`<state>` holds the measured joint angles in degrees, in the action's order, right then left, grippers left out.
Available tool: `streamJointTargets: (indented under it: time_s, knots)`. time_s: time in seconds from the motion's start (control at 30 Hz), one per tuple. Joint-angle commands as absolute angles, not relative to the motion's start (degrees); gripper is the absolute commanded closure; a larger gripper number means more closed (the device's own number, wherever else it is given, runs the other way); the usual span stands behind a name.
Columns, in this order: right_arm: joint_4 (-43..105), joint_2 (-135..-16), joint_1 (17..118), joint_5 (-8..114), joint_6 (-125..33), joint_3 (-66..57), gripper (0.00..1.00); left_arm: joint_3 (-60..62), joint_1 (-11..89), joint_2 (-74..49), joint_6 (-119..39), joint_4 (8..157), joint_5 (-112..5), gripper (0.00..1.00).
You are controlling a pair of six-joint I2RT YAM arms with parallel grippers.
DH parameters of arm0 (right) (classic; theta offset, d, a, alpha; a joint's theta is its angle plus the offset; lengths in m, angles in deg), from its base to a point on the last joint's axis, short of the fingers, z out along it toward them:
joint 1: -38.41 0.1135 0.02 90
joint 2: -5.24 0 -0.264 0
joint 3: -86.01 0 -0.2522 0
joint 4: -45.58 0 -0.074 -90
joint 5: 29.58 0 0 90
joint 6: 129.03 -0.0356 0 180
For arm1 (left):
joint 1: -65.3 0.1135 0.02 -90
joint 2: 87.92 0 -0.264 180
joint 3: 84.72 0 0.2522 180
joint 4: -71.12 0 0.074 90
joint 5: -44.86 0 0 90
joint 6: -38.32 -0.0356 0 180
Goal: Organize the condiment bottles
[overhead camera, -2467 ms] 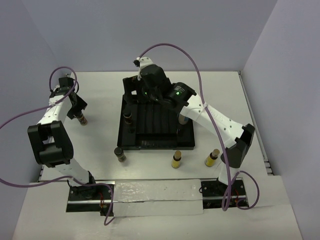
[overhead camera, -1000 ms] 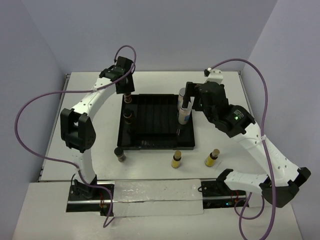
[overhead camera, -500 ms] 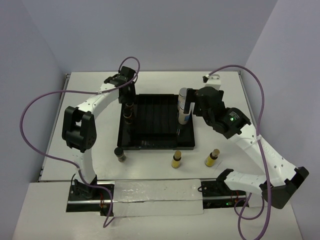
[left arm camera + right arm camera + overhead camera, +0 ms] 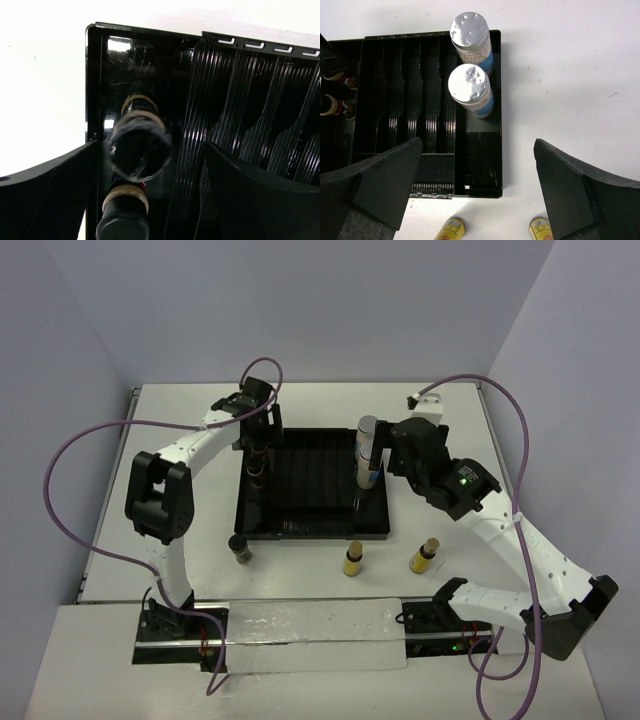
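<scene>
A black tray [image 4: 310,502] lies mid-table. In its left compartment stand two dark jars with black caps [image 4: 258,452] [image 4: 258,476]. My left gripper [image 4: 258,430] hangs open over them. In the left wrist view the farther jar [image 4: 140,152] stands blurred between the spread fingers [image 4: 50,192], touching neither, and the nearer jar [image 4: 122,220] is below it. Two grey-capped, blue-labelled bottles [image 4: 469,30] [image 4: 470,82] stand in the tray's right compartment. My right gripper [image 4: 480,190] is open and empty above the tray's near right corner.
A third dark jar [image 4: 240,548] stands on the table off the tray's near left corner. Two yellow bottles [image 4: 353,558] [image 4: 425,556] stand in front of the tray, also in the right wrist view [image 4: 451,229] [image 4: 541,227]. Purple cables loop above both arms.
</scene>
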<state>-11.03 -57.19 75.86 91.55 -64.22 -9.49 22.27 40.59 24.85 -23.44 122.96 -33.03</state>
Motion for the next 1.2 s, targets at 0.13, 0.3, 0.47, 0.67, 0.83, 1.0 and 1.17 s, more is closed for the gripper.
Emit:
streamJointTargets:
  time_s: [0.13,0.3,0.47,0.67,0.83,1.0,1.17]
  knots:
    - [-9.93,-56.51,75.52,92.31,-65.06,-8.79,0.00,28.27,38.19,19.24,-23.89,126.37,-27.21,0.06]
    - [-9.83,-56.43,75.43,91.93,-65.13,-8.85,0.00,27.37,36.16,9.14,-22.15,129.49,-21.21,0.05]
    - [-9.04,-56.59,75.50,91.20,-65.13,-9.37,0.00,13.78,35.35,-5.92,-18.87,129.25,-20.63,0.04]
    - [-7.96,-57.32,75.59,89.00,-65.78,-9.89,0.00,-4.62,29.82,-21.02,-7.75,133.51,-18.84,0.00]
    - [-7.46,-57.21,75.55,87.97,-66.38,-10.24,0.00,-12.42,24.36,-26.12,0.43,137.40,-19.37,0.01]
    - [-7.63,-56.42,75.54,87.70,-66.75,-11.10,0.00,-17.47,18.79,-27.32,8.90,140.74,-18.14,0.00]
    - [-7.89,-55.93,75.57,87.84,-66.64,-11.98,0.00,-20.99,17.01,-27.86,13.17,141.61,-18.80,0.01]
